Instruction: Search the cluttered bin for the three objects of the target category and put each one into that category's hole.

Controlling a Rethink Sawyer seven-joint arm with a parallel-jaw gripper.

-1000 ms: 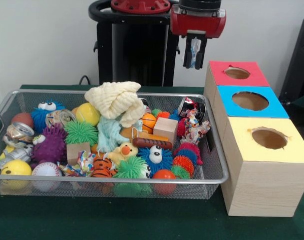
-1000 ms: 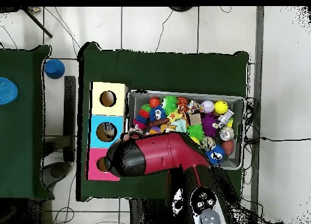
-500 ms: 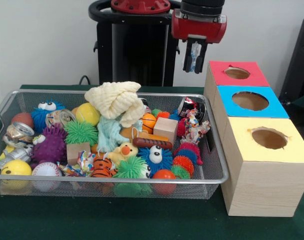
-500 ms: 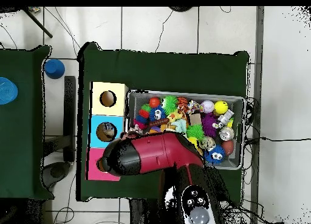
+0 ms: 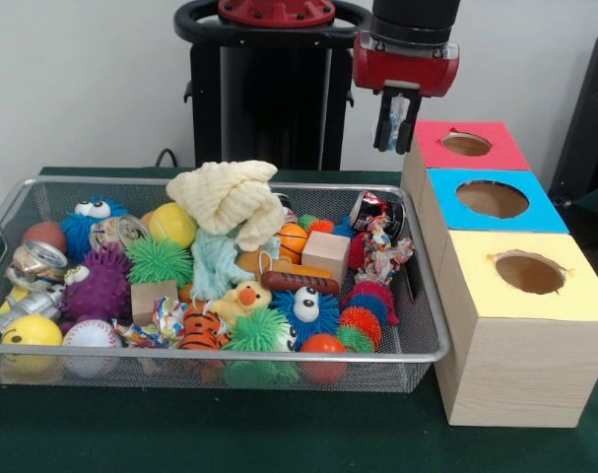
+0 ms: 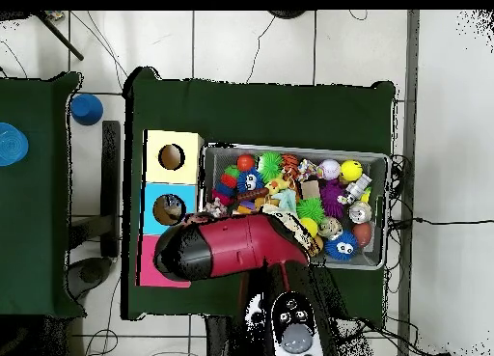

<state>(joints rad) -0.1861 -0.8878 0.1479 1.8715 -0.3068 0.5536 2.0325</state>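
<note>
White-and-bluish crinkly wrapper-looking thing [image 5: 398, 116] is pinched between the fingers of the red and black gripper [image 5: 396, 125], dangling up in the air just left of the pink-topped wooden box [image 5: 466, 148], which is the far one in the row. Can't honestly say what the item is, it's small and half hidden by the fingers, but the grip looks narrow and closed on it.

My read is this is the carry-to-the-hole step. The round hole in the pink top [image 5: 466, 144] is a bit further right than the gripper is now, so the trick is to get centred over that opening before letting go, and to stay high enough that the dangling bit clears the box edge. Something this light and floppy could easily catch on the rim or flutter sideways, so dropping from close above the hole seems smarter than releasing from way up.

Next boxes coming nearer are the blue-topped box [image 5: 493, 200] and the yellow-topped box [image 5: 528, 273], each with its own hole. Left of them sits the wire mesh bin [image 5: 426, 325], stuffed with spiky rubber balls, a cream knitted cloth [image 5: 227, 197], a yellow rubber duck [image 5: 243, 297] and more. From overhead the arm covers the pink box.
</note>
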